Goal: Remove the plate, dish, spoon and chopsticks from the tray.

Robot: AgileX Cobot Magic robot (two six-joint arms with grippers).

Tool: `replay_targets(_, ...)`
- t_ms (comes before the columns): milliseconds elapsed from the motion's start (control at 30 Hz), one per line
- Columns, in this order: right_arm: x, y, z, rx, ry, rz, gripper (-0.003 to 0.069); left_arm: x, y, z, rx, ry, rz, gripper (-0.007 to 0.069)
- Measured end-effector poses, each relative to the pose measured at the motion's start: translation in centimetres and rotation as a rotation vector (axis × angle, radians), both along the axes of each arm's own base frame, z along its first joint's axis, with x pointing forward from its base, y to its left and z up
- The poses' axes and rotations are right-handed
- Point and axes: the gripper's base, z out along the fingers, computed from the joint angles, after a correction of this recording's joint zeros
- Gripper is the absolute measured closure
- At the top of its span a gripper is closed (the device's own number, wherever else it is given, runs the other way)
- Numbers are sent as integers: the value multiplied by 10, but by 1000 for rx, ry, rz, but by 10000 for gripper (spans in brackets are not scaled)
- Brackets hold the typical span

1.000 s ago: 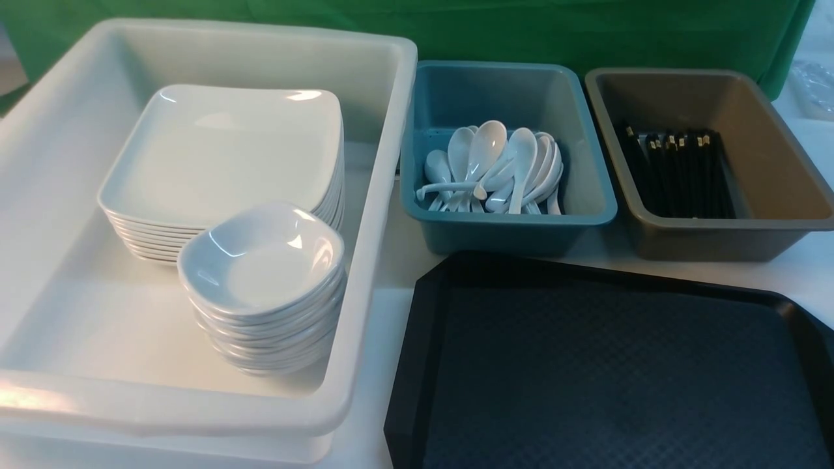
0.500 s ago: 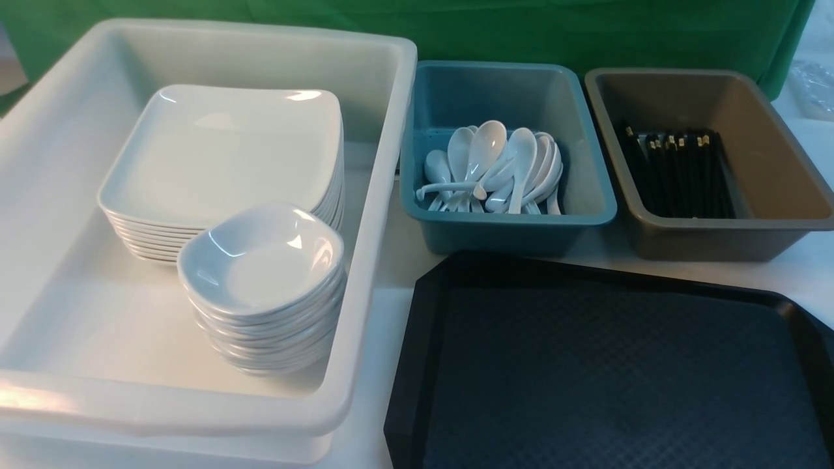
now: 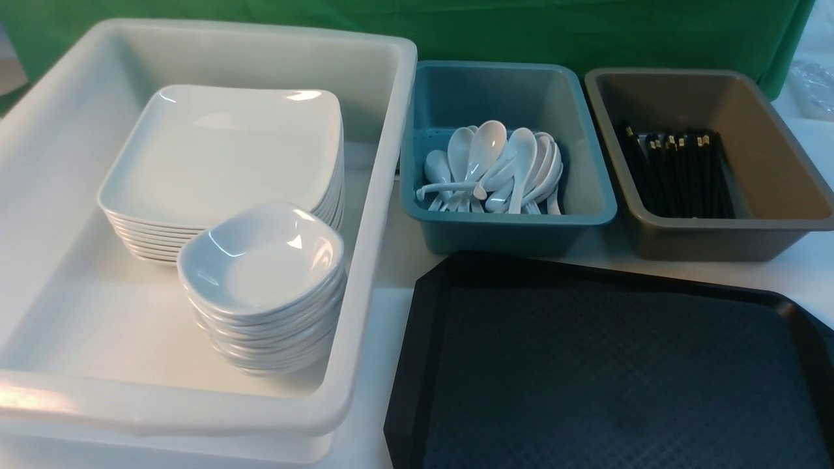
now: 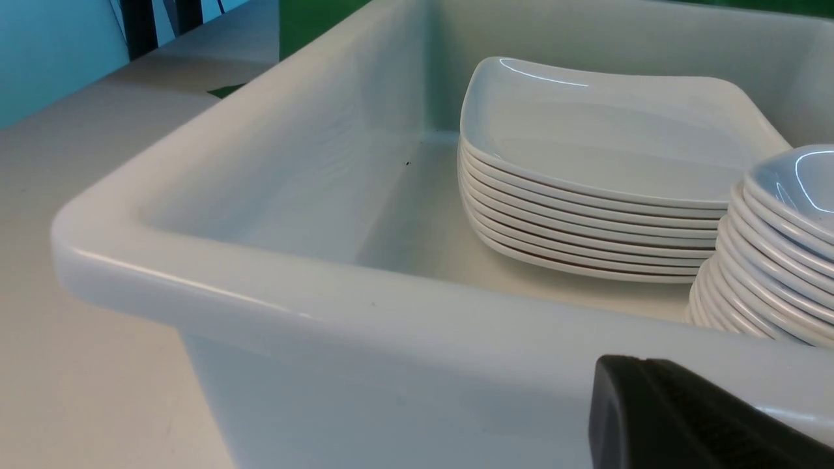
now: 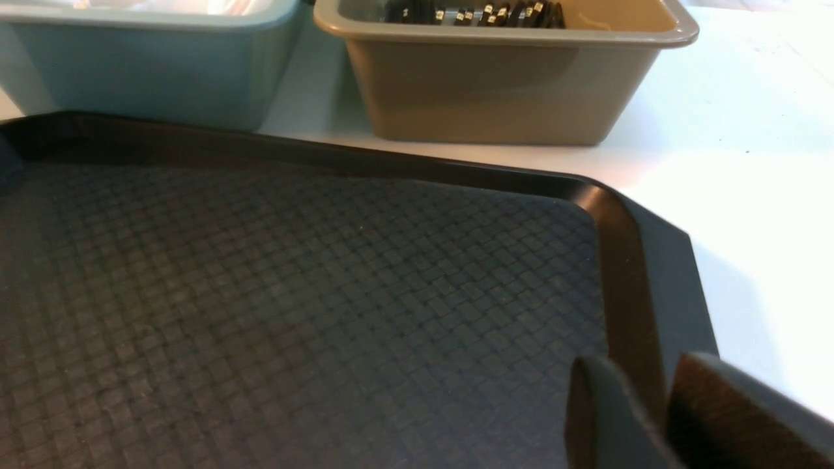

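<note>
Tray (image 3: 619,378) bare over all of its surface that shows in the front and right wrist views; no plate, dish, spoon or chopsticks on that part, though its near edge runs out of frame. Judged from that, the clearing looks done or nearly done, and both arms are already back clear of the bins and at rest. To do it well: check the hidden near strip of tray before calling it finished. Plate (image 3: 221,153) tops a stack at the far side of the white tub (image 3: 384,195); dish (image 3: 260,257) tops a second stack just in front, touching it or nearly so. Spoons (image 3: 495,166) lie piled in the teal bin (image 3: 586,208); chopsticks (image 3: 677,172) lie together in the brown bin (image 3: 808,221). Right gripper (image 5: 658,410) sits low over the tray's right-hand corner, fingers a narrow gap apart, nothing between them; chopsticks well beyond it, across the tray. Left gripper (image 4: 690,417) shows as a single dark finger outside the tub's near wall, closed and empty; plate and dish stacks lie beyond that wall, inside.
</note>
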Motion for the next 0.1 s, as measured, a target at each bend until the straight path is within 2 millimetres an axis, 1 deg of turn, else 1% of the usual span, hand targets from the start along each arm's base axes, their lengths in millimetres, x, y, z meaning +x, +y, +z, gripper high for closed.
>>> replay_targets(100, 0, 0, 0, 0, 0, 0, 444, 0, 0, 0, 0, 0, 0, 615)
